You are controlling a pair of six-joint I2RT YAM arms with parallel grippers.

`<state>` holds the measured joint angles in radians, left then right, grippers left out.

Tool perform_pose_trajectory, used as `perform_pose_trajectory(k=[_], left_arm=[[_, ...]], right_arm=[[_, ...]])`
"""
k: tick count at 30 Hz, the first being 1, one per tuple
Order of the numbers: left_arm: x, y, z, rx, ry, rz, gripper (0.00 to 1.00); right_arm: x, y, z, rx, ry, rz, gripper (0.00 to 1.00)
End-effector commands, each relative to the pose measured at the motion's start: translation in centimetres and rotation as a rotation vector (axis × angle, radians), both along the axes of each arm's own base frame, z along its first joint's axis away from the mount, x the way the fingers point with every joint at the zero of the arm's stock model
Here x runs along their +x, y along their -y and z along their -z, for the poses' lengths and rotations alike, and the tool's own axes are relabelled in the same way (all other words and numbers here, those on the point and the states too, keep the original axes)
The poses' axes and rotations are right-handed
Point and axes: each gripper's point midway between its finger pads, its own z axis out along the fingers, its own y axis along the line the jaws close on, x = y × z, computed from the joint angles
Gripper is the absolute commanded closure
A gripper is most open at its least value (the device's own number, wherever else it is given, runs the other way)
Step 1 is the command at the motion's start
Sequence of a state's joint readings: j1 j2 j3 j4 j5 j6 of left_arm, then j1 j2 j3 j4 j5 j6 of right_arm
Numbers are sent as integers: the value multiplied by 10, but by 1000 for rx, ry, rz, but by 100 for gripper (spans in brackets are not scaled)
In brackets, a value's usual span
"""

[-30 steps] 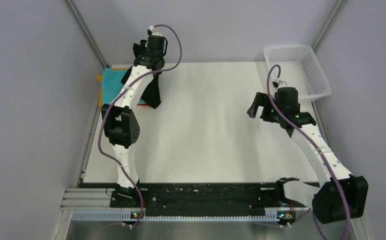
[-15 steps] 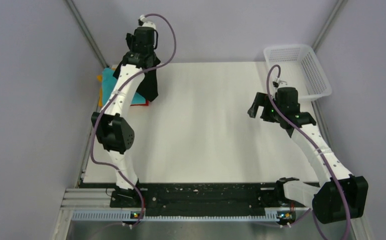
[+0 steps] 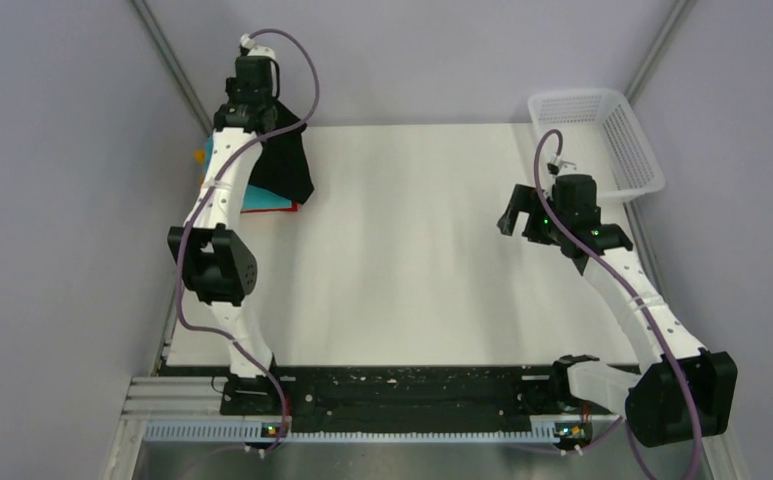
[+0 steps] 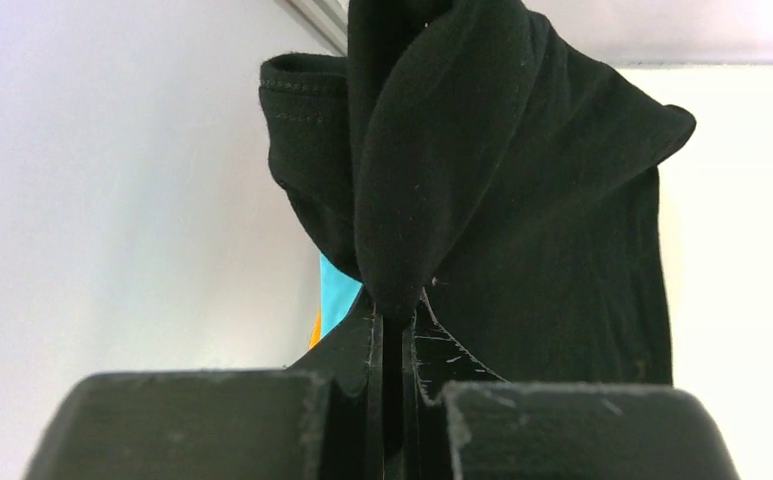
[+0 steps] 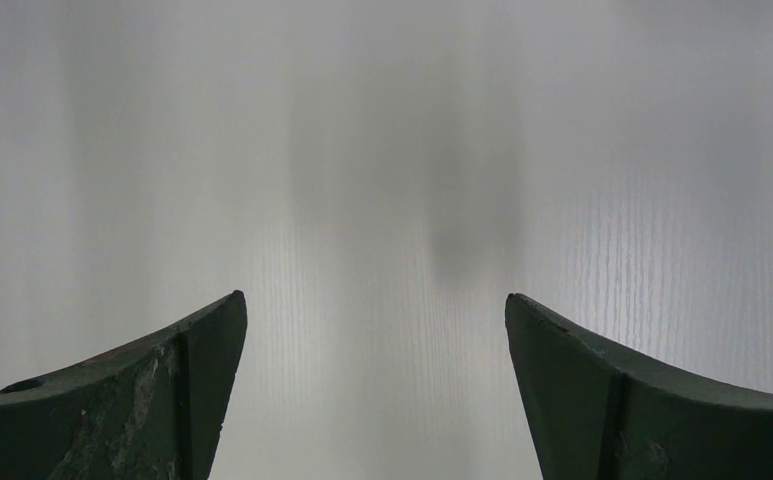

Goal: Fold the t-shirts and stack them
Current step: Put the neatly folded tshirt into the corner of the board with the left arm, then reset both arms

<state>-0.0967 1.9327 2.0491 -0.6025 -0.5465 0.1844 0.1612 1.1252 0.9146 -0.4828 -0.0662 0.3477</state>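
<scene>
Two arms inspected: left pinching the black shirt, right spread above the table

Your left arm runs from its base at the near edge up the left side of the table (image 3: 412, 260). The elbow sits at mid-depth, and the forearm rises to a wrist held high over the far left corner. The left gripper (image 4: 392, 320) is pressed together on a fold of the black t-shirt (image 3: 287, 165). In the wrist view the cloth bunches just past the fingertips, with a hemmed sleeve opening at the upper left.

From above, you can see the black shirt hanging from that wrist and draping over the folded stack in the far left corner. It covers much of the teal shirt (image 3: 259, 197). A red shirt (image 3: 284, 208) shows as a thin edge under the teal on the near side, and an orange-yellow shirt (image 3: 202, 157) peeks out at the left. Whether the black hem rests on the stack cannot be told.

Your right arm leans from its base at the near right toward the far side, its wrist bent over the right half of the table. The right gripper (image 5: 374, 297) points aslant with its fingers spread wide, and only table surface shows between them. The white mesh basket (image 3: 602, 130) stands at the far right corner, near that wrist but apart from it.
</scene>
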Motion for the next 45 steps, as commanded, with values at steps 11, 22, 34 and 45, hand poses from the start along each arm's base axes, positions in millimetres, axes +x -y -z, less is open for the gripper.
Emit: perform_pose_trajectory(k=[11, 22, 34, 45], left_arm=[[43, -109, 69, -33, -2, -91, 100], [51, -147, 118, -88, -16, -164, 85], [20, -161, 48, -200, 166, -362, 1], [-15, -59, 10, -531, 224, -8, 1]], right_arm=[[10, 11, 0, -57, -18, 39, 1], [19, 10, 3, -46, -47, 66, 1], [20, 19, -32, -31, 71, 134, 1], [-7, 26, -60, -3, 202, 160, 1]])
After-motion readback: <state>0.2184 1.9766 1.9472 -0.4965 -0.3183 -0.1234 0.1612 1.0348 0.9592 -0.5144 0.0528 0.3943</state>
